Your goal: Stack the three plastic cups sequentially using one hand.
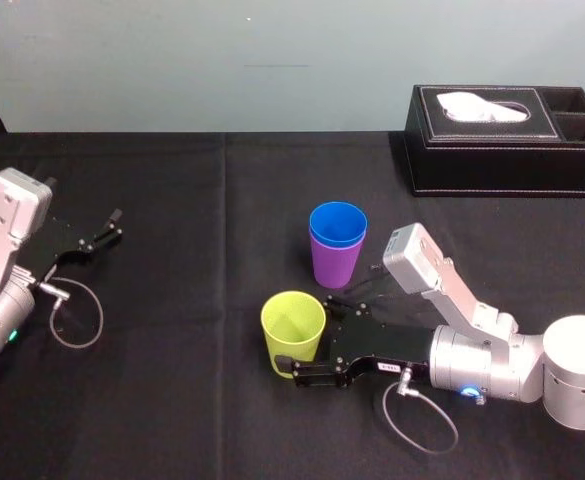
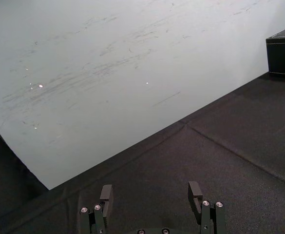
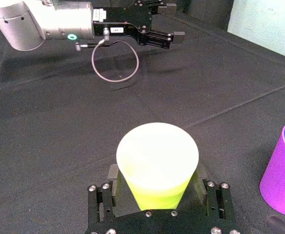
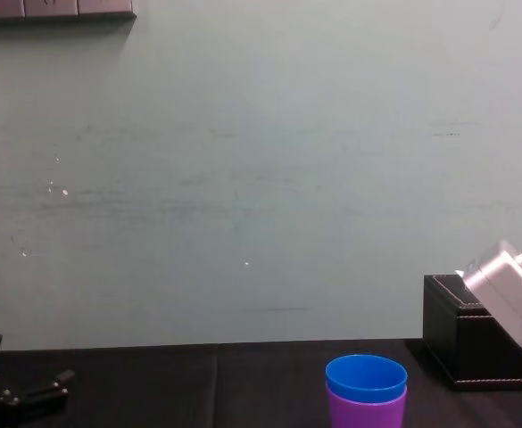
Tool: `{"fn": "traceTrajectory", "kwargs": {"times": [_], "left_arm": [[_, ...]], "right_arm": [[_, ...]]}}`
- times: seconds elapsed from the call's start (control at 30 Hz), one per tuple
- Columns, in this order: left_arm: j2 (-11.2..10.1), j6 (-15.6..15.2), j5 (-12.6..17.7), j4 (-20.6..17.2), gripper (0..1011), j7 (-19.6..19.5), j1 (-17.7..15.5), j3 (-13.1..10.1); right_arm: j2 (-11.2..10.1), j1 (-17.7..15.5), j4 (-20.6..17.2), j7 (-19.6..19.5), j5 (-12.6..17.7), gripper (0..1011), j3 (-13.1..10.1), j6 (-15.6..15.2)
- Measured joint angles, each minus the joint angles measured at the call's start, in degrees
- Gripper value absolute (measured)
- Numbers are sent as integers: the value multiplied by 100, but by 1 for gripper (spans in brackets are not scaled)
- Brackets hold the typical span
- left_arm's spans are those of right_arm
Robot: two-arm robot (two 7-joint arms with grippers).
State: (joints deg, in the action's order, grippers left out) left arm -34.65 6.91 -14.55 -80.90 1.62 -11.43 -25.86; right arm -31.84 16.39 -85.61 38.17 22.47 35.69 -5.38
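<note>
The right arm is stretched low over the desk (image 1: 172,380) from the right side, and its end effector (image 1: 310,338) is still wide open around the lower part of the yellow-green cup (image 1: 293,322), which stands upright near the front middle. The left end effector (image 1: 107,232) is parked at the far left with its fingers held wide. Three cups are counted: the blue cup (image 1: 338,222) is nested in the purple cup (image 1: 334,262), just behind the yellow-green one. One black tissue box (image 1: 507,150) is seen at the back right.
</note>
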Motion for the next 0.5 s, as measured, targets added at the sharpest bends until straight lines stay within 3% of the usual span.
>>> {"fn": "traceTrajectory", "kwargs": {"times": [0.27,0.5], "left_arm": [[0,0,0,0,1012,0,0,0],[0,0,0,0,1011,0,0,0]], "right_arm": [[-8,-4,-11,-1,0,750,-4,0],[-11,-7,-16,0,0,722,-8,0]]}}
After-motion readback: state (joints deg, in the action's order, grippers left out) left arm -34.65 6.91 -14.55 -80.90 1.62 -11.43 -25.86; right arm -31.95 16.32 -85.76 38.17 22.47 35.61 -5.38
